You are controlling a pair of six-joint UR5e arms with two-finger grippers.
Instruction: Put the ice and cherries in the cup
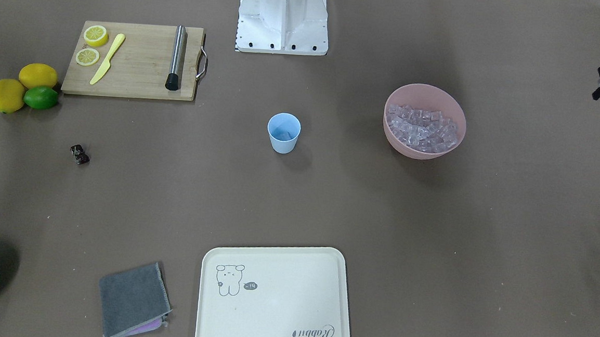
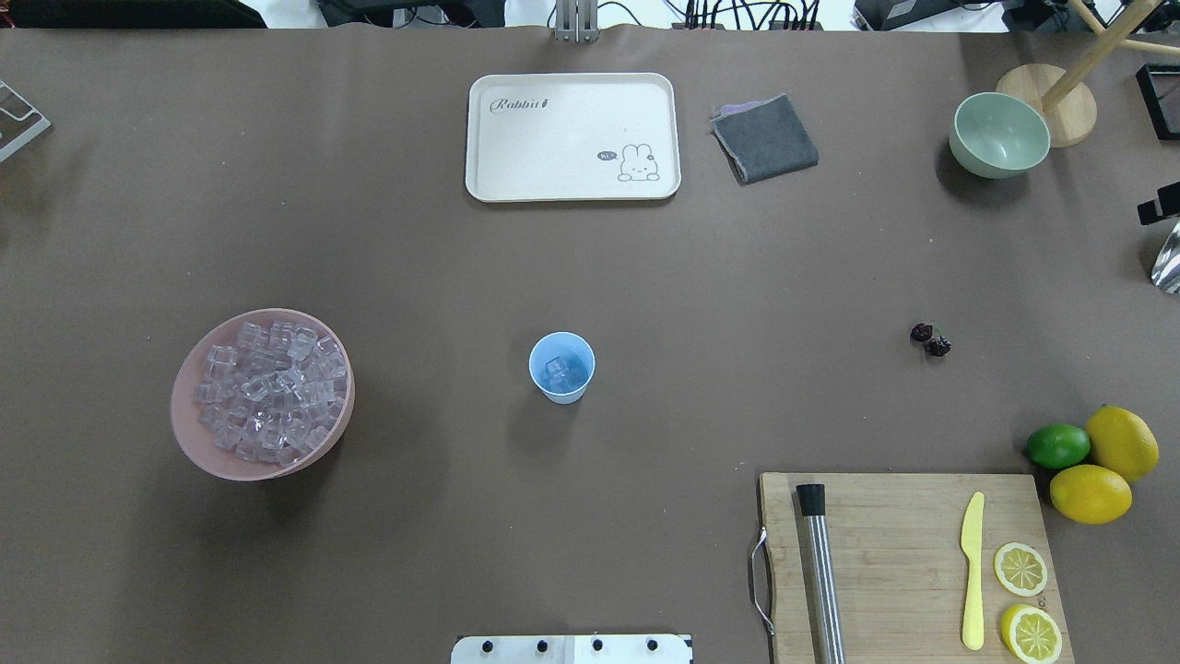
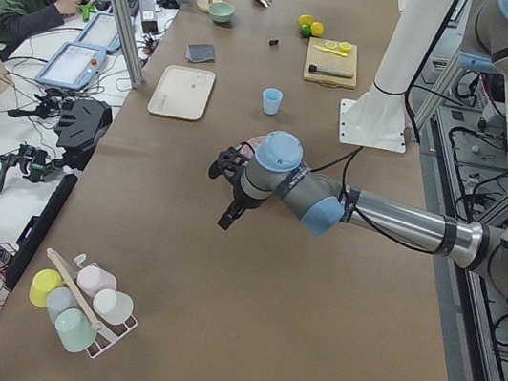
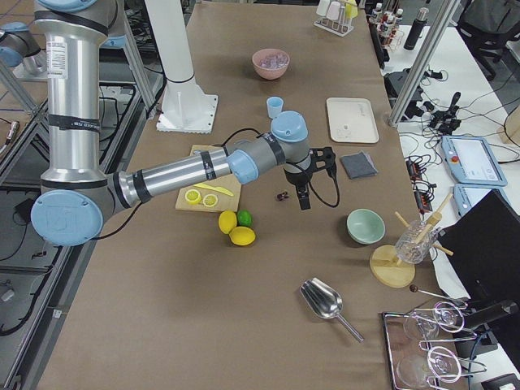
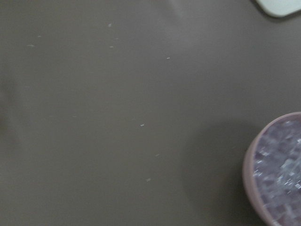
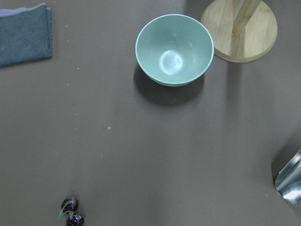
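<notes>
Ice in cup, pink bowl full

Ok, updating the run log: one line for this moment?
ice: some in cup | cherries: on table, outside cup | left gripper, right gripper: off table

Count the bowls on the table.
2: a wide pink plastic bowl of clear ice cubes on the robot's left; an empty pale green bowl at the far right.

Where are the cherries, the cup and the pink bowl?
cherries (image 2: 923, 333), overhead exterior view, on the left berry of the pair.
cup (image 1: 282, 144), exterior front-facing view, on its outer wall below the rim.
pink bowl (image 1: 425, 96), exterior front-facing view, on the bare inner wall above the ice.
</notes>
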